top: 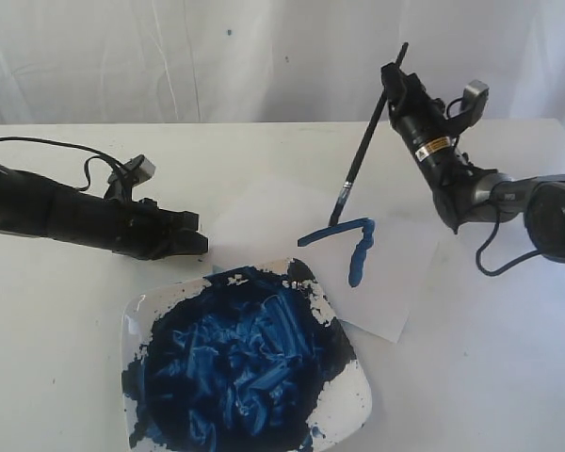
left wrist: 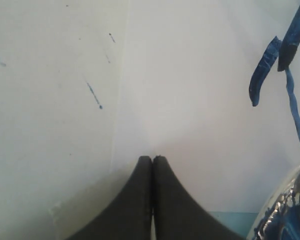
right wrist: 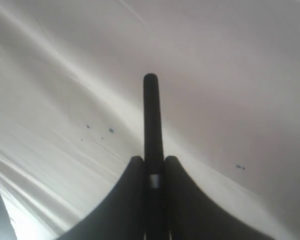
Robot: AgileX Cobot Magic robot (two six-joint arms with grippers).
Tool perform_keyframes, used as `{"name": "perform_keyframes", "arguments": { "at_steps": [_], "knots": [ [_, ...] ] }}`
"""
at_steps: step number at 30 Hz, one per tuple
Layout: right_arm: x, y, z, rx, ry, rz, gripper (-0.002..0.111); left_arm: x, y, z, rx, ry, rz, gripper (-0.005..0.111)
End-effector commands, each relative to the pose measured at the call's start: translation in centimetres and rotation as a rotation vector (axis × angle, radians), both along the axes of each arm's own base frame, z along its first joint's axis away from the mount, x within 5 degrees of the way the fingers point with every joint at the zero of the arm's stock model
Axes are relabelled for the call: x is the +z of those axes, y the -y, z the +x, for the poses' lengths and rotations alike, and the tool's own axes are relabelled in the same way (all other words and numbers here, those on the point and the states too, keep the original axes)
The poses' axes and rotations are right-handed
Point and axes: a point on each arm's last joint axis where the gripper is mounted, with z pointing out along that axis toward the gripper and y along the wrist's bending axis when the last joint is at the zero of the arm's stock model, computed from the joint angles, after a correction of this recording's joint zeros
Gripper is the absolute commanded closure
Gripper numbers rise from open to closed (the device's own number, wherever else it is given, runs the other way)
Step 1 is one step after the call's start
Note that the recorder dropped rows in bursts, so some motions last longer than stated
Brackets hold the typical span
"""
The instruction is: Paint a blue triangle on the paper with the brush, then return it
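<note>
1. Right pincer (top: pixel 393 83): clamped on the black handle of the brush (top: pixel 363 151), close to the handle's upper end. The right wrist view shows the shaft squeezed between both jaws.
2. Brush, attitude: long axis steep, not quite upright. The handle leans up and away toward the right arm, so the bristles sit below the pincer and to its left.
3. Brush, tip: on or just over the paper (top: pixel 400 282), at the upper stroke near its middle (whether it actually touches I cannot tell from here).
4. Blue triangle (top: pixel 363 254): two sides only, an upper stroke and a downward stroke meeting at the right-hand corner. The third side is missing.
5. Coming move, as I judge it: the tip must run from the left end of the upper stroke to the foot of the downward stroke, toward the plate (top: pixel 348 400).
6. Left pincer (top: pixel 196 243): jaws together and empty, lying low on the worktop (top: pixel 66 311) just off the paper's left edge. It is apart from the brush, so the right arm has the work.
</note>
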Motion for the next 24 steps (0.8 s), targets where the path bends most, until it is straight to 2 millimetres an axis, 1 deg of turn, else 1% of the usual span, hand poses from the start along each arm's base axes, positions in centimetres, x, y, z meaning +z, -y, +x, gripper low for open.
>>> {"name": "perform_keyframes", "arguments": {
  "at_steps": [1, 3, 7, 9, 12, 16, 22, 24],
  "knots": [
    [4.7, 1.4, -0.2, 0.095, 0.155, -0.187, 0.108, -2.2, -0.1, -0.6, 0.016, -0.067, 0.039, 0.107],
    [6.9, 1.4, -0.6, 0.142, 0.220, -0.278, 0.108, -2.2, -0.1, -0.6, 0.016, -0.067, 0.039, 0.107],
    [11.0, 0.9, -0.9, 0.135, 0.243, -0.476, 0.108, -2.2, -0.1, -0.6, 0.016, -0.067, 0.039, 0.107],
    [13.0, 0.8, -1.4, 0.132, 0.278, -0.504, 0.108, -2.2, -0.1, -0.6, 0.016, -0.067, 0.039, 0.107],
    [15.1, 0.7, -1.9, 0.125, 0.316, -0.502, 0.108, -2.2, -0.1, -0.6, 0.016, -0.067, 0.039, 0.107],
    [16.5, 0.6, -2.4, 0.150, 0.324, -0.513, 0.108, -2.2, -0.1, -0.6, 0.016, -0.067, 0.039, 0.107],
    [16.0, 0.1, -2.7, 0.225, 0.293, -0.568, 0.108, -2.2, -0.1, -0.6, 0.016, -0.067, 0.039, 0.107],
    [15.8, 0.0, -2.7, 0.236, 0.277, -0.561, 0.108, -2.2, -0.1, -0.6, 0.016, -0.067, 0.039, 0.107]
  ]
}}
